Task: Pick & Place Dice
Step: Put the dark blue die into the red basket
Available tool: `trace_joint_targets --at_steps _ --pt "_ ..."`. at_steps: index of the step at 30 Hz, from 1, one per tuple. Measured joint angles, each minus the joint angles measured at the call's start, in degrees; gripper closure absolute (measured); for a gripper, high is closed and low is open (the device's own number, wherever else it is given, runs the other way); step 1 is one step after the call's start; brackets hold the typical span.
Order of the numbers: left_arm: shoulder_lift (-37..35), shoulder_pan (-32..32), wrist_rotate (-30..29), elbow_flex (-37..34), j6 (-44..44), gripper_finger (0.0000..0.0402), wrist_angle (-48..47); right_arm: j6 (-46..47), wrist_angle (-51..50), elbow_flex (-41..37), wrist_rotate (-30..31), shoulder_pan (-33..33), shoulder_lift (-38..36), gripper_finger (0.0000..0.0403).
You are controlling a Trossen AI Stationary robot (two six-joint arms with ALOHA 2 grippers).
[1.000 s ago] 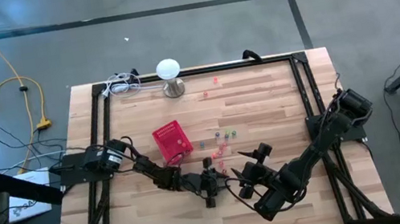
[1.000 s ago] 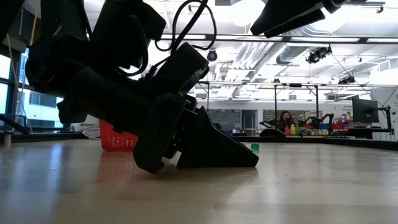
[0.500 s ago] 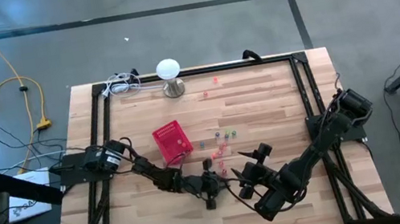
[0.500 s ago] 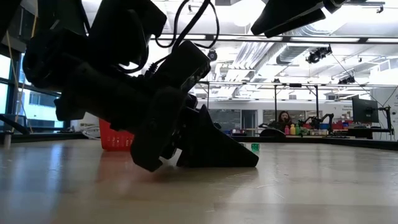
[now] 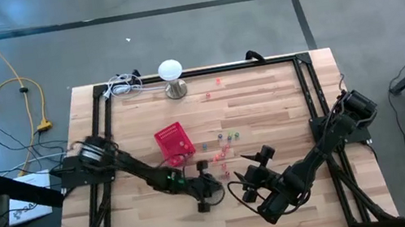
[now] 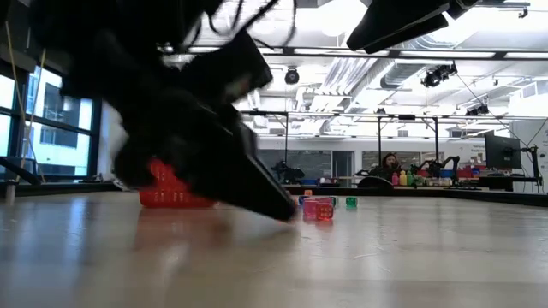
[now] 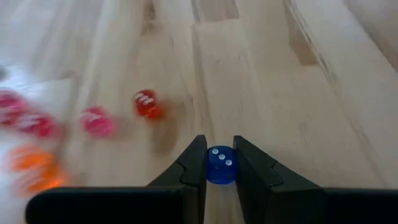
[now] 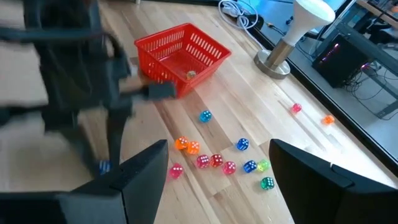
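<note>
Blue die [image 7: 220, 165] sits pinched between my left gripper's [image 7: 220, 163] two dark fingers [image 7: 190, 169], its three-pip face turned up toward my wrist camera, with the wooden table [image 7: 267, 74] showing beneath it. From above, that left gripper [image 5: 206, 196] is at the near middle of the table [image 5: 267, 103], my left arm reaching out to it from the left edge. The rest of the dice [image 8: 214, 160] lie loose on the boards just beyond my grip: red, pink and orange ones in a small cluster, with blue and green ones beside them, and one blue die [image 8: 204, 116] a little apart, nearer the basket. Two more, a pink die [image 8: 296, 108] and an orange die [image 8: 328, 119], lie well apart from the cluster near the white lamp [image 8: 297, 28] at the far edge. The red mesh basket [image 8: 180, 56] stands on the table between the lamp and my left arm, with one small pale object inside it that I cannot make out. My right gripper [image 8: 214, 174] hangs with its fingers spread wide, holding nothing, looking down on the cluster; seen from above, my right gripper [image 5: 252, 173] is just beside the left one, toward the right. In the low view a pink die [image 6: 318, 209] and a green die [image 6: 351, 202] show past my blurred left arm.
</note>
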Motion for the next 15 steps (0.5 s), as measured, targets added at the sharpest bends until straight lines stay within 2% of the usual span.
trace_joint_targets --at_steps 4,10,15 --pt "-9.85 -0.04 -2.98 0.22 0.00 0.0354 -10.39 0.00 0.17 0.00 0.00 0.00 0.00 0.0133" --pt "-20.63 1.70 -13.70 0.26 -2.07 0.0353 -29.89 0.00 0.36 0.00 0.18 0.00 0.00 0.0133" --pt "-25.24 6.24 -14.65 -0.04 -7.16 0.0352 -47.90 0.00 1.14 0.00 -0.22 0.02 0.00 0.0133"
